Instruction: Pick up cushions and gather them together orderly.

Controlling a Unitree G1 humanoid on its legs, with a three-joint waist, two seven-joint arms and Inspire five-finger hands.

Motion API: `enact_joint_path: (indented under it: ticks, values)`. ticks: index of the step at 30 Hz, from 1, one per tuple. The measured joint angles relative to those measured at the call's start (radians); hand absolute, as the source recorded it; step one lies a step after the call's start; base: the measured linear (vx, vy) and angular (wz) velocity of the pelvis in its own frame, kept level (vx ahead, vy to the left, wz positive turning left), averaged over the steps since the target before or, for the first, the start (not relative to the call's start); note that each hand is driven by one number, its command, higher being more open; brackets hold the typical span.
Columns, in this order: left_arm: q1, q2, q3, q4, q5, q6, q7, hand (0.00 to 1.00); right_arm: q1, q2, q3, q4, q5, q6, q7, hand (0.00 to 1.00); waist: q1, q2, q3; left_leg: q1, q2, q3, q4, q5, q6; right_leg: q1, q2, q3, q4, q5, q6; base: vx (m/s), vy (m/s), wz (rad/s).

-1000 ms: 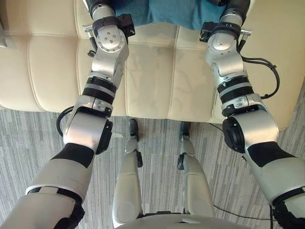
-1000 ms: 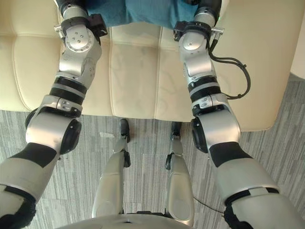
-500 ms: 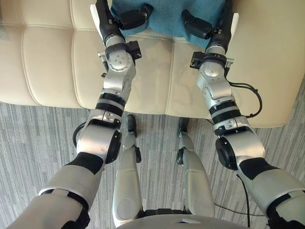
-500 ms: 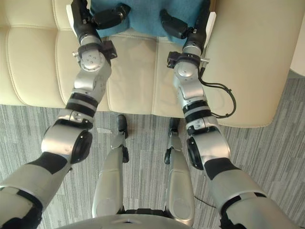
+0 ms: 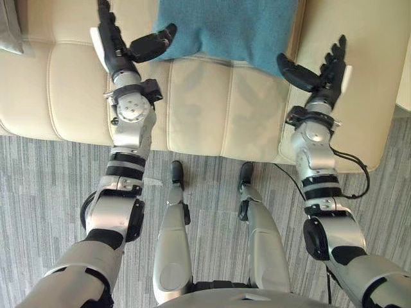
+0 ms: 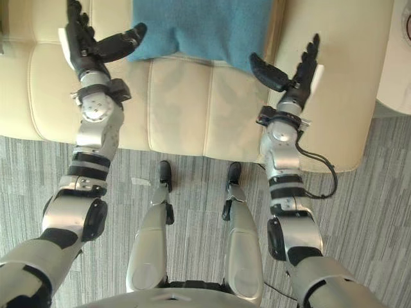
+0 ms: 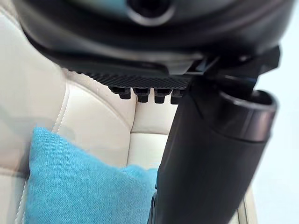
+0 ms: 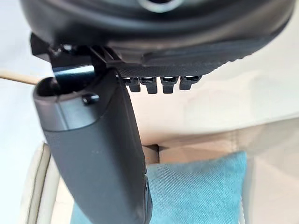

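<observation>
A teal cushion (image 5: 228, 29) lies on the cream sofa's seat (image 5: 205, 102), leaning toward the backrest. My left hand (image 5: 119, 45) is raised at the cushion's left edge, fingers straight and thumb stretched toward the cushion without gripping it. My right hand (image 5: 321, 70) hovers to the right of the cushion, over the sofa's armrest side, fingers straight and thumb spread. The left wrist view looks past the thumb at the teal cushion (image 7: 84, 186) against the cream backrest. The right wrist view has the same cushion (image 8: 196, 191) beyond the thumb.
A grey cushion corner (image 5: 9, 29) shows at the far left of the sofa. The sofa's right armrest (image 5: 372, 83) rises beside my right hand. Grey striped carpet (image 5: 38, 186) runs in front of the sofa.
Both hands have let go of the teal cushion and drawn apart, the left to the left and the right to the right. More of the cushion now shows.
</observation>
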Motion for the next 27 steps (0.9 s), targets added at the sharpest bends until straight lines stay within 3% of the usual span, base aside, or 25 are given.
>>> enact_joint_path:
  ticks: [2, 4, 8, 14, 21, 27]
  values:
    - [0.074, -0.033, -0.005, 0.000, -0.002, 0.000, -0.018, 1.00, 0.063, 0.022, 0.010, -0.003, 0.000, 0.000, 0.017, 1.00, 0.000, 0.003, -0.011, 0.027, 0.000, 0.002, 0.001, -0.008, 0.000, 0.025, 0.000, 0.000, 0.003, -0.010, 0.001, 0.06, -0.035, -0.01]
    - [0.235, -0.088, -0.019, 0.000, -0.002, 0.003, -0.070, 1.00, 0.218, 0.057, 0.043, -0.001, -0.001, 0.001, 0.073, 1.00, 0.000, 0.009, -0.063, 0.058, 0.004, 0.008, 0.011, -0.035, 0.002, 0.058, 0.002, 0.000, 0.004, -0.028, 0.002, 0.08, -0.025, -0.05]
    - [0.376, -0.101, -0.042, 0.063, 0.004, 0.014, -0.145, 1.00, 0.364, 0.101, 0.044, 0.066, -0.014, 0.006, 0.137, 1.00, -0.001, 0.018, -0.139, 0.130, 0.013, 0.025, 0.010, -0.060, 0.002, 0.129, 0.011, 0.003, -0.016, -0.040, 0.008, 0.10, -0.006, -0.10]
    - [0.462, -0.110, -0.032, 0.358, 0.093, 0.035, -0.238, 1.00, 0.455, 0.119, 0.027, 0.364, -0.035, 0.025, 0.200, 1.00, -0.009, 0.027, -0.287, 0.260, 0.014, 0.051, -0.015, -0.094, 0.004, 0.282, 0.017, 0.004, -0.112, -0.036, 0.025, 0.09, 0.048, -0.07]
    - [0.518, -0.097, 0.050, 0.617, 0.190, 0.070, -0.267, 1.00, 0.459, 0.130, -0.049, 0.668, -0.072, 0.045, 0.245, 1.00, -0.021, 0.009, -0.341, 0.370, -0.009, 0.069, -0.081, -0.099, 0.010, 0.441, 0.013, 0.006, -0.294, 0.036, 0.051, 0.06, 0.067, -0.04]
    - [0.547, -0.064, 0.074, 0.684, 0.249, 0.084, -0.279, 1.00, 0.459, 0.116, -0.094, 0.786, -0.072, 0.060, 0.263, 1.00, -0.028, -0.004, -0.358, 0.431, -0.019, 0.090, -0.099, -0.111, 0.011, 0.510, 0.011, 0.030, -0.370, 0.068, 0.056, 0.06, 0.053, -0.11]
